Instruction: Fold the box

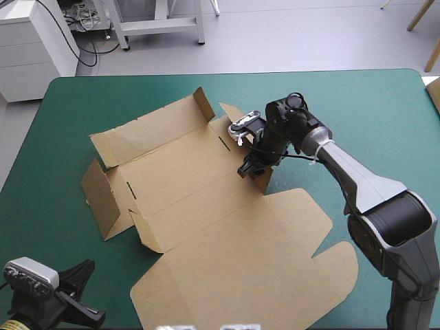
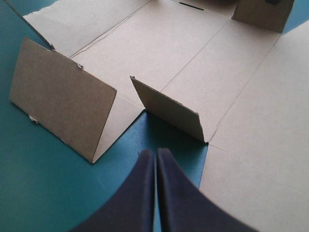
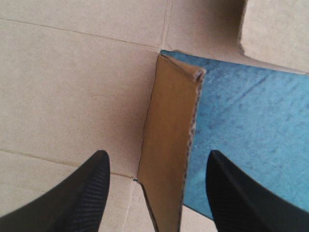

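- High view: the box lies as a cut brown sheet on the table, middle to left, mostly flat, with its near edge cut off by the picture's bottom.
- The left flap and the flaps along the far side stand raised.
- The right gripper hangs over the right flap. Its own wrist hides the fingers, so how wide they stand is hard to make out here.
- The left gripper sits in the near left corner, partly cut off and well apart from the sheet.
- Left wrist view: the left gripper has its fingers pressed together in one arch, with nothing between them, over bare table.
- The box lies just ahead of it. A small flap is tilted up nearest the tips, and the left flap stands beside it. The sheet's far part runs out of view.
- Right wrist view: the right gripper is wide open, its fingers well apart.
- The right flap stands upright between them, touching neither finger.
- Box lies flat on one side and table shows on the other.
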